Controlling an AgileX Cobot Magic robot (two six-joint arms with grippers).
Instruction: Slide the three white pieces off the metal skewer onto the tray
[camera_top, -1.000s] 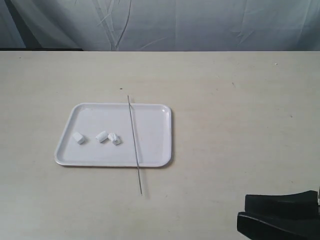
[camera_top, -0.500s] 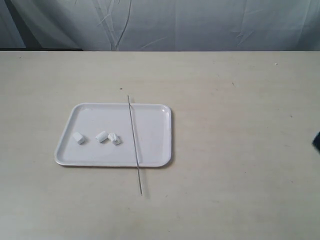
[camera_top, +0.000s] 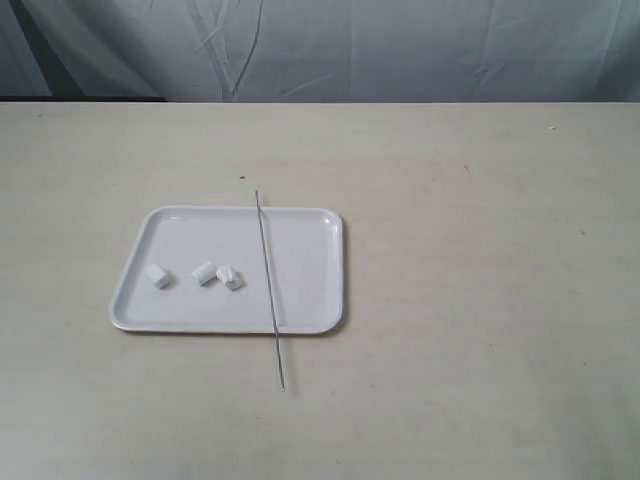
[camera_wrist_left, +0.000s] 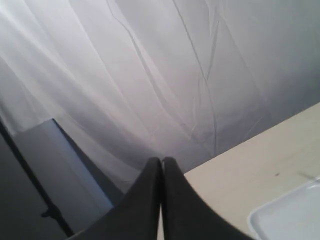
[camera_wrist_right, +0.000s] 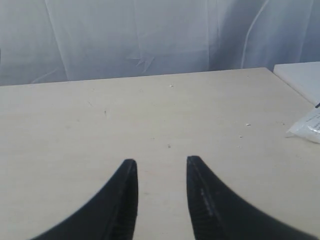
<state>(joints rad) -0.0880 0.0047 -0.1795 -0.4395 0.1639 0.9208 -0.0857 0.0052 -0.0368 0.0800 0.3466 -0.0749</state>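
Well, in the exterior view we see the tray (camera_top: 310, 255) on the left part of the table (camera_top: 480, 250), with the three white pieces (camera_top: 205, 273) lying loose in a row on its left half. The skewer (camera_top: 268, 280) rests bare across its right half, its near end poking past the rim. Neither arm shows. In the left wrist view, our left gripper (camera_wrist_left: 161, 167) is pressed closed on nothing. In the right wrist view, our right gripper (camera_wrist_right: 161, 165) stands moderately parted and empty above the table. We judge the sliding done; the next move calls only for keeping clear.
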